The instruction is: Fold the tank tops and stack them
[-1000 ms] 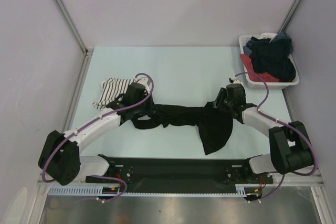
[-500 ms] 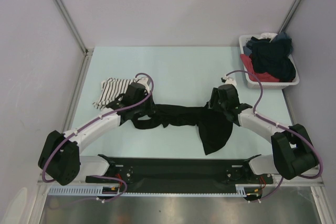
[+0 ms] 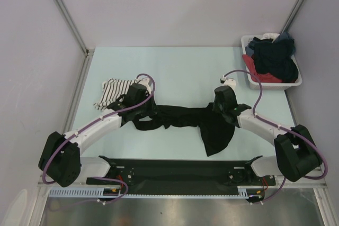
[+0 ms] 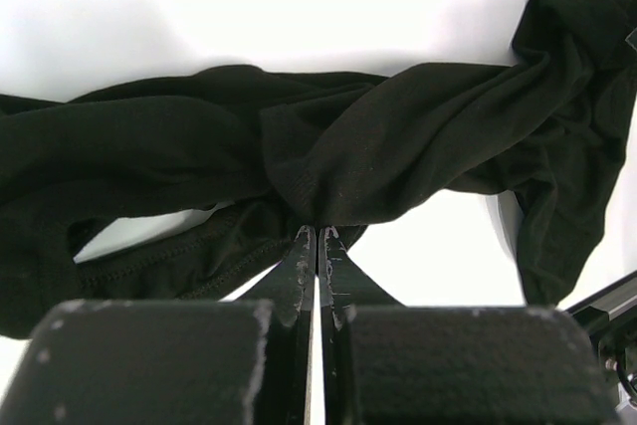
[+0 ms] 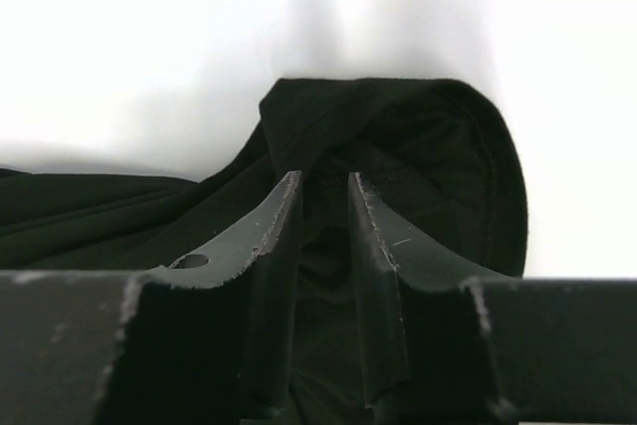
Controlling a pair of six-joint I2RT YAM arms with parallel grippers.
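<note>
The left gripper (image 4: 317,236) has its fingers pressed together, pinching a twisted bunch of the black tank top (image 3: 180,117) right at its tips. From there the cloth stretches in a rope across the table (image 3: 180,72) to the right gripper (image 5: 323,186). That gripper's fingers stand narrowly parted over a rounded fold of the same top; whether they nip it cannot be told. The striped tank top (image 3: 111,91) lies crumpled just beyond the left gripper, on its outer side.
</note>
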